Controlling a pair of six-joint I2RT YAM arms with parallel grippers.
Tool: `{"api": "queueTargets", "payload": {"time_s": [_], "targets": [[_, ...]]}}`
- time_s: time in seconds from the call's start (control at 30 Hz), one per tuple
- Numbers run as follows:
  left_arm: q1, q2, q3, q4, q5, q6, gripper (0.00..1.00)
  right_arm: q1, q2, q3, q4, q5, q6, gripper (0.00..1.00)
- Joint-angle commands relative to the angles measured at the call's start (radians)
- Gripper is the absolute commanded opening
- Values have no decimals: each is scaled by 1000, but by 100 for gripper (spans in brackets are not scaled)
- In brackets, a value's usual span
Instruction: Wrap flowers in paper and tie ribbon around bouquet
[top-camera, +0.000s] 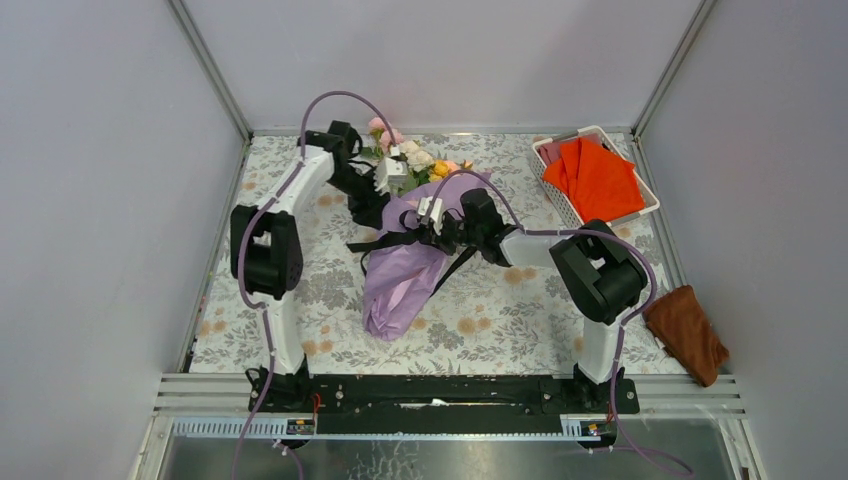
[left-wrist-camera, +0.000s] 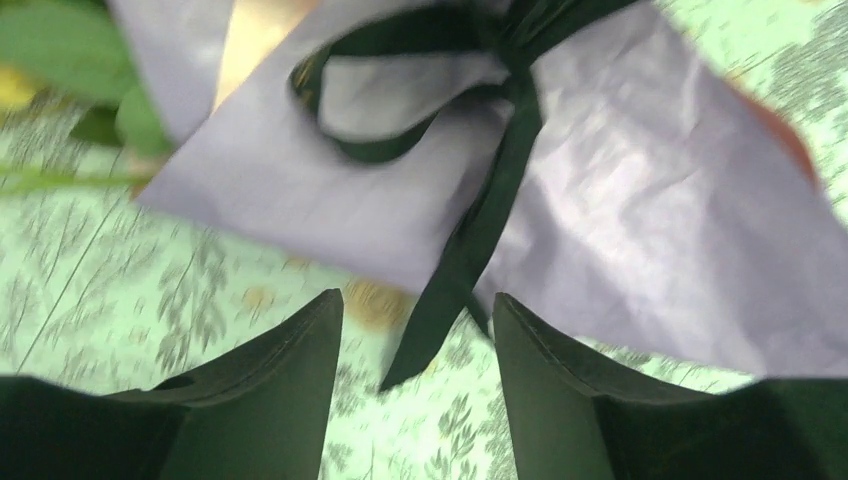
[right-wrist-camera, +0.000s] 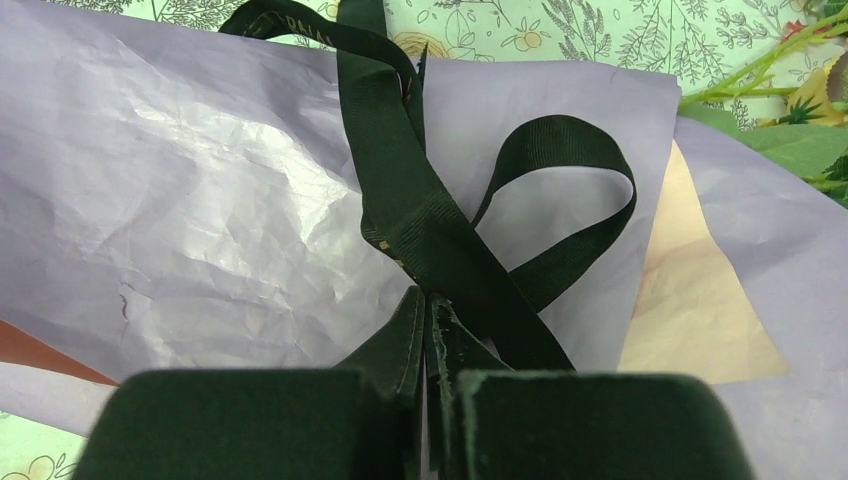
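Right gripper (right-wrist-camera: 428, 320) clamped shut on narrow black ribbon (right-wrist-camera: 420, 220) looped across crinkled lilac paper cone (right-wrist-camera: 180, 200) lying on floral counter (top-camera: 500, 320), pink, yellow and white flowers (top-camera: 412, 158) at far end; left gripper (left-wrist-camera: 418, 297) jaws apart, ribbon tail hanging between them

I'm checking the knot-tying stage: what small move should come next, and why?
Probably close the left hand on the narrow black ribbon tail hanging between its open jaws. The right hand pinches another strand over the crinkled lilac paper, and the loop looks loose.
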Motion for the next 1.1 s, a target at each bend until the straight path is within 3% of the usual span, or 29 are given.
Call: {"api": "queueTargets", "payload": {"time_s": [0.0, 0.17, 0.3, 0.53, 0.77, 0.9, 0.97, 1.07], "targets": [[93, -25, -46, -48, -107, 104, 61, -9, -55, 5, 12, -19, 43, 0], [148, -84, -313, 167, -76, 319, 63, -9, -61, 3, 0, -21, 44, 0], [148, -102, -430, 408, -42, 319, 67, -8, -63, 4, -2, -23, 54, 0], [120, -73, -482, 411, -59, 396, 68, -8, -69, 1, 8, -28, 63, 0], [80, -71, -525, 534, -152, 309, 65, -8, -81, 3, -1, -33, 61, 0], [55, -65, -539, 535, -192, 335, 65, -7, -87, -4, 2, -35, 62, 0], [41, -68, -553, 535, -210, 351, 57, -8, -92, -4, -1, -34, 64, 0], [40, -74, -551, 517, -207, 344, 18, -9, -104, -6, -6, -36, 69, 0]]}}
